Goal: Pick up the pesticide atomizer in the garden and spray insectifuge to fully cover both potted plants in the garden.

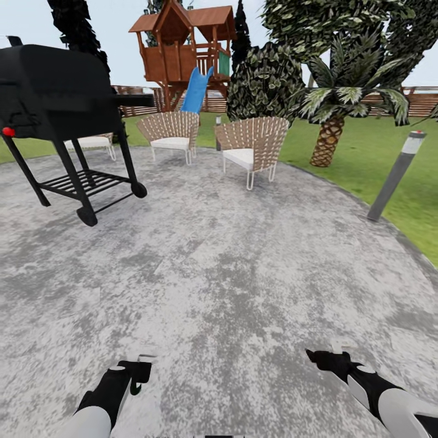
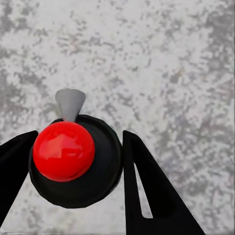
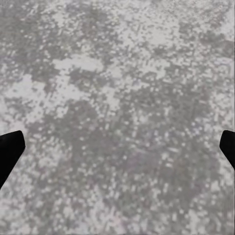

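Note:
My left gripper (image 2: 78,142) is shut on the pesticide atomizer (image 2: 73,156), seen from above as a dark round body with a red dome and a grey nozzle pointing away over the paving. In the head view the left gripper (image 1: 135,372) is low at the left, with a bit of the atomizer (image 1: 146,358) showing at its tip. My right gripper (image 1: 317,355) hangs low at the right, open and holding nothing, its fingers (image 3: 10,147) wide apart over bare paving. The potted plants are out of view. The garden's round grey patio (image 1: 213,274) lies under me.
A black grill on wheels (image 1: 61,103) stands at the left. Two wicker chairs (image 1: 252,143) (image 1: 170,131) sit at the patio's far side. A grey bollard lamp (image 1: 395,173) leans at the right edge by the lawn (image 1: 377,152), near a palm (image 1: 331,137).

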You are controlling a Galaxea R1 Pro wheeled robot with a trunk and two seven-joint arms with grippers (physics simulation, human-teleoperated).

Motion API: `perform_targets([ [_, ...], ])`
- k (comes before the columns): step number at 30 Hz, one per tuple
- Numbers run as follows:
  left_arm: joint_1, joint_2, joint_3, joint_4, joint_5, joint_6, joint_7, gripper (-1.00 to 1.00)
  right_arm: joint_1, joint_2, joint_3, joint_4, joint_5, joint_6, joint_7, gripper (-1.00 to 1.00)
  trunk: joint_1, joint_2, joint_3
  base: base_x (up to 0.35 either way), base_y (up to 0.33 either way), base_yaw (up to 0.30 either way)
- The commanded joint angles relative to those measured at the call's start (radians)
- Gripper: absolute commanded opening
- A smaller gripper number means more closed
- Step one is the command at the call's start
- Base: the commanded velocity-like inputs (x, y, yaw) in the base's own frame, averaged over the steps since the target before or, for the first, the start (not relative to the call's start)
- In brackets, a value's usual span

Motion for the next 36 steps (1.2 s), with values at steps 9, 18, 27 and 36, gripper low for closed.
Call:
perform_targets([
  [9, -0.001, -0.002, 0.008, -0.003, -0.008, 0.003, -0.009, -1.0, 0.0, 0.0, -0.008, 0.001, 0.003, -0.003, 0.005, 1.0, 0.0, 0.0, -0.001, 0.0, 0.0, 0.255],
  [18, -0.001, -0.002, 0.008, -0.003, -0.008, 0.002, -0.009, -1.0, 0.0, -0.001, -0.008, 0.001, 0.003, -0.003, 0.005, 1.0, 0.0, 0.0, -0.001, 0.0, 0.0, 0.253],
  [27, -0.001, -0.002, 0.008, -0.003, -0.008, 0.002, -0.009, -1.0, 0.0, 0.0, -0.008, 0.001, 0.003, -0.003, 0.005, 1.0, 0.0, 0.0, -0.001, 0.0, 0.0, 0.121],
  [36, -0.001, -0.002, 0.008, -0.003, -0.008, 0.002, -0.009, -1.0, 0.0, -0.001, -0.008, 0.001, 0.003, -0.003, 0.008, 1.0, 0.0, 0.0, -0.001, 0.0, 0.0, 0.003],
])
